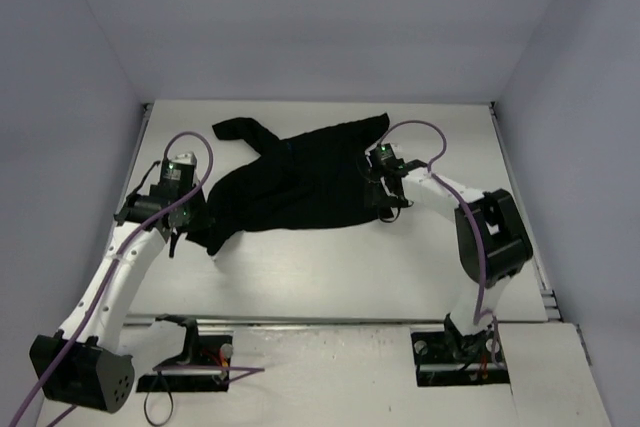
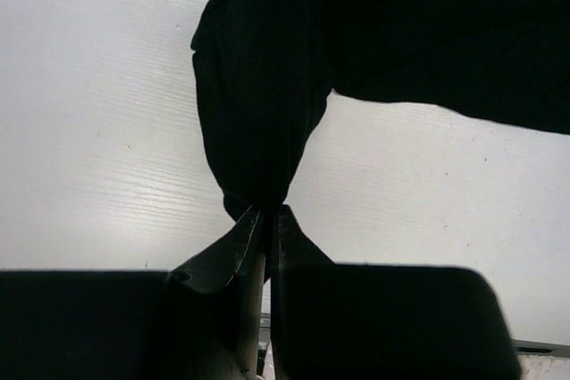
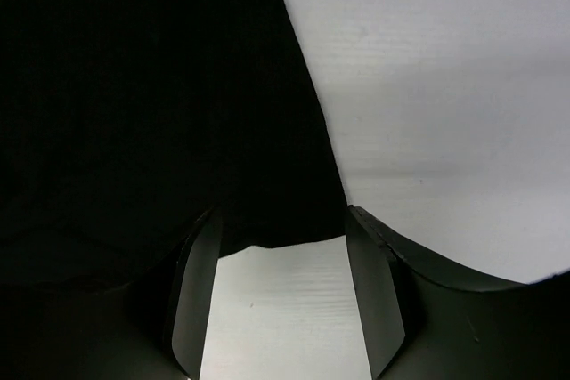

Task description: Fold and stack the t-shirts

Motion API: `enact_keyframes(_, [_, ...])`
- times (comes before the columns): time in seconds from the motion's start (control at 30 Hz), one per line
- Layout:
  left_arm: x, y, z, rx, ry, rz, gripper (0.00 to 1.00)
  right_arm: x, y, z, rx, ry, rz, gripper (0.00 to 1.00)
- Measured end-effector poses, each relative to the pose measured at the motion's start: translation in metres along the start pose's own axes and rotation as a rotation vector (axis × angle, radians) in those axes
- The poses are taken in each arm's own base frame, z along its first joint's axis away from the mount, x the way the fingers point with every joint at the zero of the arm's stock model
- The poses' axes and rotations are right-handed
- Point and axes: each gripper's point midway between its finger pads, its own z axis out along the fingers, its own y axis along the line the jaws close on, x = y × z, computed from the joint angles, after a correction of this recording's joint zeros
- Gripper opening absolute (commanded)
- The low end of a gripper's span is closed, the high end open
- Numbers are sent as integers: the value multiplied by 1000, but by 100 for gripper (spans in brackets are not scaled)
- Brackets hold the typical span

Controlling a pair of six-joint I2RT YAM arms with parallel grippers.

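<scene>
**Left gripper (image 2: 265, 220) pinches a corner of the t-shirt (image 2: 267, 122); right gripper (image 3: 283, 220) is spread at its right edge**

Pressed tight together in the left wrist view, the two dark fingers (image 2: 236, 251) of the left gripper meet on a small bunched point of black cloth. From that pinch the cloth widens upward into a wrinkled fold. A broader part of the shirt fills the far right of this view. White table (image 2: 98, 131) shows on both sides of the fold.

In the right wrist view the right gripper's fingers (image 3: 191, 291) stand well apart, with bare table between them. The shirt's edge runs across the gap at the fingertips, and the cloth covers the left and far part of the view. Whether either finger touches the cloth cannot be told.

From the top camera, the t-shirt (image 1: 290, 182) lies spread and rumpled across the far middle of the table (image 1: 330, 277), between the two arms. A narrow part of it trails toward the far left. Its near left corner is drawn into a point at the left gripper (image 1: 188, 232), on the left side of the table. The right gripper (image 1: 388, 205) sits at the shirt's right edge, near its near right corner. Pale walls (image 1: 300, 17) close in the table on the left, right and far sides.
</scene>
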Motion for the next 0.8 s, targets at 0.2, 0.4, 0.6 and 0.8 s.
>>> enact_keyframes(0.2, [-4, -2, 1, 7, -17, -4, 0, 31, -17, 16, 88, 58, 51, 66])
enact_keyframes(0.4, [-4, -2, 4, 4, -10, -3, 0, 26, -15, 21, 85, 35, 76, 55])
enact_keyframes(0.6, [-3, -2, 7, -2, 3, -1, 0, 21, -8, 26, 50, 11, 108, 13])
enact_keyframes(0.8, [-10, -5, 9, -4, 3, 2, 0, 16, -7, 28, 20, -8, 119, 0])
